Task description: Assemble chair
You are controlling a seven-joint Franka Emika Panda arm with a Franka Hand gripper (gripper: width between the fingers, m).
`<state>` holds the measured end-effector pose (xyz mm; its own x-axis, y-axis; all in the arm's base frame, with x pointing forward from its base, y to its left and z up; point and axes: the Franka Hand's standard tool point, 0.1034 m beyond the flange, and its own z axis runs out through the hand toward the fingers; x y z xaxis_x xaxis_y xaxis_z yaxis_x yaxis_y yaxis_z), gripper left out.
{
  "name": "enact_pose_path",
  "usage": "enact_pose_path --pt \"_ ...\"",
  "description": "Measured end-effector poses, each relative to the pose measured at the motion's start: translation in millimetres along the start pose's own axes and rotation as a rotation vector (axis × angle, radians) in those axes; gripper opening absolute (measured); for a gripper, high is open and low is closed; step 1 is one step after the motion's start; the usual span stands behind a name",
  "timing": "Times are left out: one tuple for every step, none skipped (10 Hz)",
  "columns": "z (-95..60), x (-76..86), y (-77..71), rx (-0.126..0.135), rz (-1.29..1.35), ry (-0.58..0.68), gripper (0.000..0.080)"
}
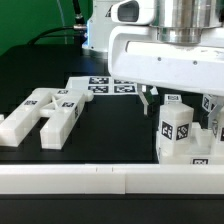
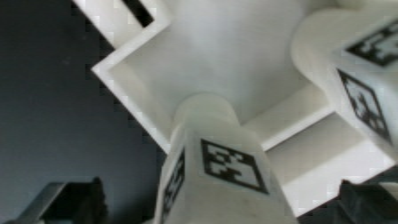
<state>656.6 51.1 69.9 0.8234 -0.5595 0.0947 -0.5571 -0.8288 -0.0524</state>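
chair pieces were white plastic, matt and smooth-faced | their tags looked like flat black-and-white print, without gloss | pincer casing was glossy white, catching highlights | worktop was black and matt | marker board looked a thin white printed sheet | front rail was smooth white, slightly satin

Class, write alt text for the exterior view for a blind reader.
A white robot gripper hangs, fingers apart, over upright tagged chair pieces at the exterior view's right. At its left, other chair pieces lie flat on the black table, the marker board behind them.
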Motion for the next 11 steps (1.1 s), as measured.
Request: enact_pose_path --pt "-0.1 0.3 0.3 0.000 -0.111 0.000 0.0649" --pt "-0.3 1.1 0.7 0.000 -0.171 0.001 0.0649" --pt "-1.1 3.8 2.3 0.000 -0.284 0.002 0.0649" --pt "-1.0 5.5 4.5 0.000 -0.372 0.003 0.0649" --pt "-0.9 6.2 5.5 -0.001 -0.439 0.003 0.0649" --pt "-0.8 6.1 5.5 -0.001 -0.485 0.003 0.0649" --pt "-0.8 6.1 5.4 -0.003 -0.550 0.003 0.0649" --pt "-0.8 5.8 5.1 -0.007 -0.603 0.004 0.0649" --pt "-0.8 6.1 5.5 -0.010 -0.679 0.005 0.0649" --pt "-0.8 5.9 5.3 -0.011 -0.732 0.004 0.0649" --pt "-0.9 6.1 5.3 -0.013 -0.790 0.004 0.0649"
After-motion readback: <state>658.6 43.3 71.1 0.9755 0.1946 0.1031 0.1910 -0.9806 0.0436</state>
